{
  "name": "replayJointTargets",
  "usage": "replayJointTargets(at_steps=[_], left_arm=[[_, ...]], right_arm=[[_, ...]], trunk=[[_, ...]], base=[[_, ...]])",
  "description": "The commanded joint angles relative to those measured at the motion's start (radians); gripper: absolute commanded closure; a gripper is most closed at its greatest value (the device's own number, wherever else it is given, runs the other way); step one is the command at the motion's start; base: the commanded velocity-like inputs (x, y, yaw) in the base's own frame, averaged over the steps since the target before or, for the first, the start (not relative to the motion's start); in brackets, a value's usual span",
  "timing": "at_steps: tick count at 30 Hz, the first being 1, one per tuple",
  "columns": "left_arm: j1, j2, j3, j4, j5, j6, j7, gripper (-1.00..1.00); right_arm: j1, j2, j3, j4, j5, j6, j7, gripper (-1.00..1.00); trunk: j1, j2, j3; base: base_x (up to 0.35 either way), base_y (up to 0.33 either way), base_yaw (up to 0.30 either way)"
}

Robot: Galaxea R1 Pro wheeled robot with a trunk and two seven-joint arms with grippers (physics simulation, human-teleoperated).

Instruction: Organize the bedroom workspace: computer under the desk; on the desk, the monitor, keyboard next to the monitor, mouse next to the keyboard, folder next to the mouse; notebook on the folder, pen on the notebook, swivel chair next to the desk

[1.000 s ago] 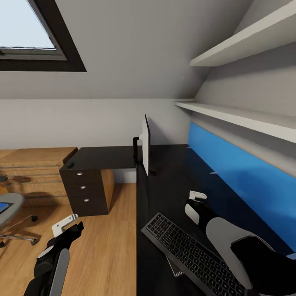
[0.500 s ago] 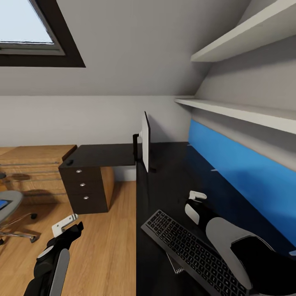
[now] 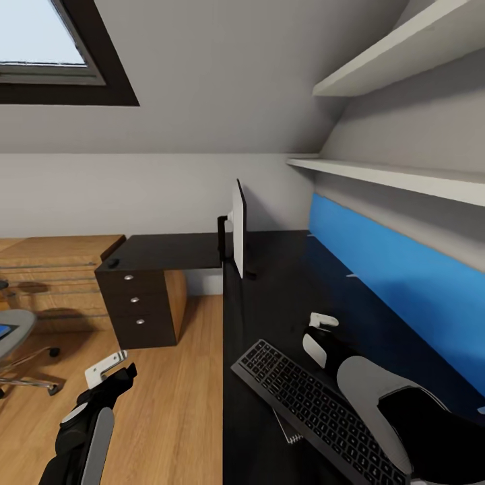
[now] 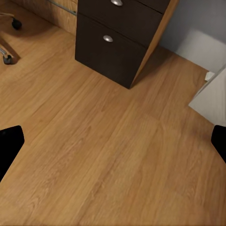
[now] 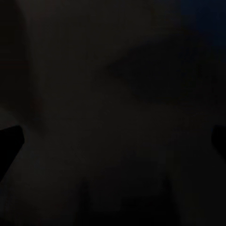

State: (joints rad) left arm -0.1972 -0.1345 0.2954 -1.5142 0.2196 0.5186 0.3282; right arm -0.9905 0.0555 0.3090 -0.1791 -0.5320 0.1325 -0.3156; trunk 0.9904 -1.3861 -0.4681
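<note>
Apparently unlabelled, the keyboard (image 3: 316,411) lies on the desk (image 3: 269,303) near the monitor (image 3: 238,236).

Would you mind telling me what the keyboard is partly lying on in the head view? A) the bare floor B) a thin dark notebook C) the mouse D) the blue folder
B: the keyboard lies on the desk with the corner of the notebook, pale page edge showing, sticking out from beneath it.
</note>
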Motion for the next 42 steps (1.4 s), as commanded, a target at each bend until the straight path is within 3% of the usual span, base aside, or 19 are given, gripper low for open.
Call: replayJointTargets(at_steps=[1, 20, 25, 33, 42], left_arm=[[-0.001, -0.001, 0.001, -0.001, 0.011, 0.004, 0.006, -1.0], [-0.001, -0.001, 0.001, -0.001, 0.011, 0.003, 0.008, -1.0], [-0.001, -0.001, 0.001, 0.002, 0.011, 0.003, 0.008, -1.0], [-0.001, -0.001, 0.0, 0.004, 0.012, 0.003, 0.008, -1.0], [-0.001, -0.001, 0.001, 0.006, 0.011, 0.003, 0.008, -1.0]], right_arm=[[-0.001, 0.0, 0.009, -0.002, -0.005, 0.007, -0.007, -1.0], [-0.001, 0.003, 0.008, -0.003, -0.007, 0.023, -0.007, -1.0], [-0.001, 0.002, 0.008, -0.005, -0.038, 0.06, -0.007, -1.0], [0.0, 0.002, 0.008, -0.005, -0.054, 0.069, -0.006, -1.0], [0.0, 0.004, 0.01, -0.005, -0.057, 0.07, -0.006, -1.0]], trunk=[[0.004, -0.008, -0.004], [0.077, -0.141, -0.064], [0.096, -0.176, -0.08], [0.127, -0.232, -0.105], [0.127, -0.232, -0.105]], base=[[0.0, 0.0, 0.0], [0.0, 0.0, 0.0], [0.0, 0.0, 0.0], [0.0, 0.0, 0.0], [0.0, 0.0, 0.0]])
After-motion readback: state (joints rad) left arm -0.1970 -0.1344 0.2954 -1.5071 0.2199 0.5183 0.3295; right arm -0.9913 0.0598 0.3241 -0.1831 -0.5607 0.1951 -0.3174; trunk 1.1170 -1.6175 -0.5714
